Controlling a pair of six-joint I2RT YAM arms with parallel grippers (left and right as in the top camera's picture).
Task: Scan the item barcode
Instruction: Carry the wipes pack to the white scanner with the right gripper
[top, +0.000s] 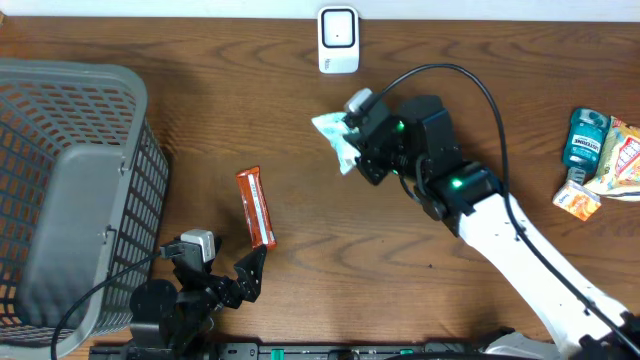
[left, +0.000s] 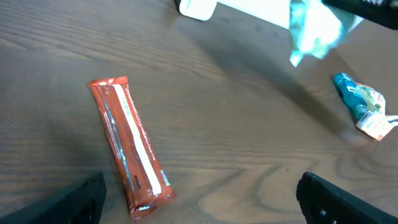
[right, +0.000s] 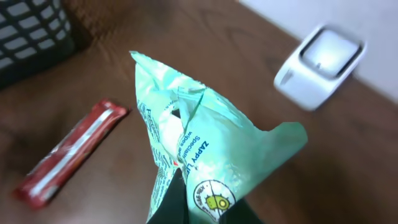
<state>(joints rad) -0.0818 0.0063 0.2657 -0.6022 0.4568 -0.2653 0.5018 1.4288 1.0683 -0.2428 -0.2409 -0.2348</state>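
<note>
A green packet (top: 333, 133) is pinched at one end by the right fingers (right: 176, 205), which are pressed together on it. It is held up off the table (top: 300, 110), just below the white scanner (top: 338, 40) that stands at the far edge. From the right wrist view the packet's crumpled printed face is seen turned toward the camera, with the scanner beyond it to the upper right; whether a barcode is faced toward the scanner cannot be told. The left fingers (left: 78, 200) are spread wide and nothing is held between them. They are held well above the table near the front edge, just short of a red bar (top: 256, 207), which is laid flat on the wood and touched by neither arm. A grey basket (top: 70, 190) is set at the left side, and a teal pack (top: 585, 137) is seen with a few other small packs at the far right edge.
</note>
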